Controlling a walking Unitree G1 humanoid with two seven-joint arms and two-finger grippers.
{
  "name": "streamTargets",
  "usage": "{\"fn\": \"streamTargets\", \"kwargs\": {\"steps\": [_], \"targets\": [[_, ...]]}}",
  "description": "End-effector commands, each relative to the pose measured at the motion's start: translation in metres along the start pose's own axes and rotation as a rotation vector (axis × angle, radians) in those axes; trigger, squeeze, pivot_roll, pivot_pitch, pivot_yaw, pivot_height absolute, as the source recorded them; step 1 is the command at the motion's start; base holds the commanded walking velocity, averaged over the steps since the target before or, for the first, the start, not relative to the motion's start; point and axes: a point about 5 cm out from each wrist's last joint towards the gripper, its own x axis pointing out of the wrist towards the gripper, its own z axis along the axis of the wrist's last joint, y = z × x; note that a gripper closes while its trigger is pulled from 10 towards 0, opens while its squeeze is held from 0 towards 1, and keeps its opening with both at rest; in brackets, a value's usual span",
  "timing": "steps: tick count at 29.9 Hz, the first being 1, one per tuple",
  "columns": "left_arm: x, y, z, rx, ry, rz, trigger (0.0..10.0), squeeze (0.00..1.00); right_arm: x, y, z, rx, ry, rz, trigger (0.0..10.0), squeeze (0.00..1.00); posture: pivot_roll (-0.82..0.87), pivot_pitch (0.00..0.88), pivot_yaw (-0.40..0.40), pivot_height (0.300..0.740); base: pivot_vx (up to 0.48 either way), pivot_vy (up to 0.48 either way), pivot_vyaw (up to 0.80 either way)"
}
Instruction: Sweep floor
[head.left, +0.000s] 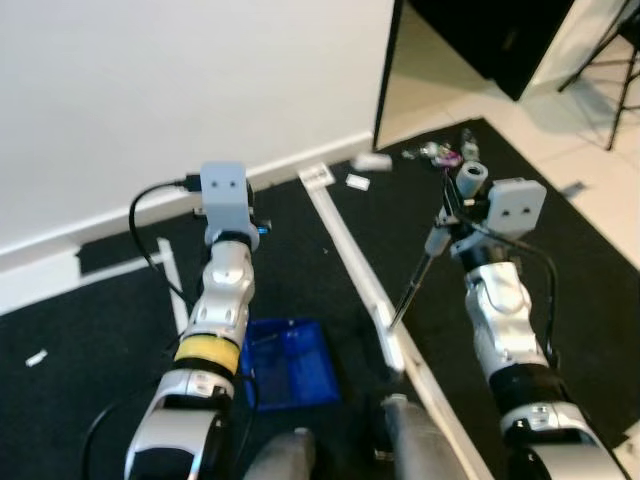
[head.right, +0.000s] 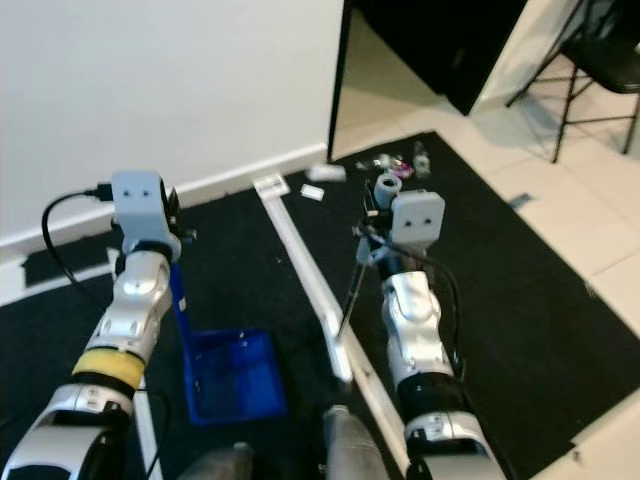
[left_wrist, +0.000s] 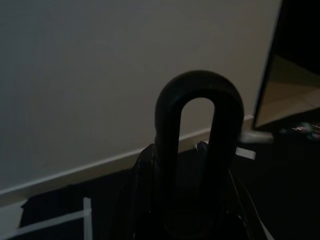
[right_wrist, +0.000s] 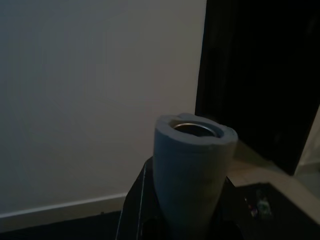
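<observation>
A blue dustpan (head.left: 290, 365) rests on the black mat by my feet, its upright handle (head.right: 178, 290) rising to my left gripper (head.left: 256, 228), which is shut on it. The handle's black loop end (left_wrist: 199, 150) stands up in the left wrist view. My right gripper (head.left: 450, 225) is shut on a broom stick (head.left: 412, 288) that slants down to the white tape line. The broom's grey handle end (head.left: 472, 178) pokes up above the gripper and appears close up as the grey handle end (right_wrist: 192, 170). Small litter (head.left: 440, 153) and paper scraps (head.left: 358, 181) lie ahead near the doorway.
A white tape line (head.left: 345, 240) runs across the black mat (head.left: 100, 330). A white wall (head.left: 180, 90) is on the left, a dark doorway (head.left: 480, 40) ahead, and chair legs (head.left: 612, 70) on pale tiles at far right. One paper scrap (head.left: 36, 358) lies far left.
</observation>
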Motion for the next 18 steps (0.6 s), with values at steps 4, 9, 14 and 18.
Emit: {"fn": "streamTargets", "kwargs": {"steps": [4, 9, 14, 18], "targets": [[0.0023, 0.0009, 0.0051, -0.003, -0.031, 0.001, 10.0, 0.0, 0.0035, -0.0013, 0.0086, -0.007, -0.037, -0.002, 10.0, 0.0, -0.05, 0.107, 0.012, 0.74, 0.34, 0.0, 0.0], [0.003, 0.001, 0.0051, -0.004, -0.034, 0.001, 10.0, 0.0, 0.0038, -0.001, 0.0089, -0.008, -0.036, 0.0, 10.0, 0.0, -0.05, 0.107, 0.012, 0.74, 0.338, 0.0, 0.0], [0.0032, 0.0006, 0.005, -0.004, -0.035, -0.001, 10.0, 0.0, 0.0038, -0.001, 0.0089, -0.009, -0.036, 0.001, 10.0, 0.0, -0.05, 0.104, 0.012, 0.74, 0.343, 0.0, 0.0], [0.0037, 0.0002, 0.005, -0.004, -0.035, -0.003, 10.0, 0.0, 0.0039, -0.0011, 0.0088, -0.009, -0.035, 0.001, 10.0, 0.0, -0.05, 0.102, 0.013, 0.74, 0.342, 0.0, 0.0]]}}
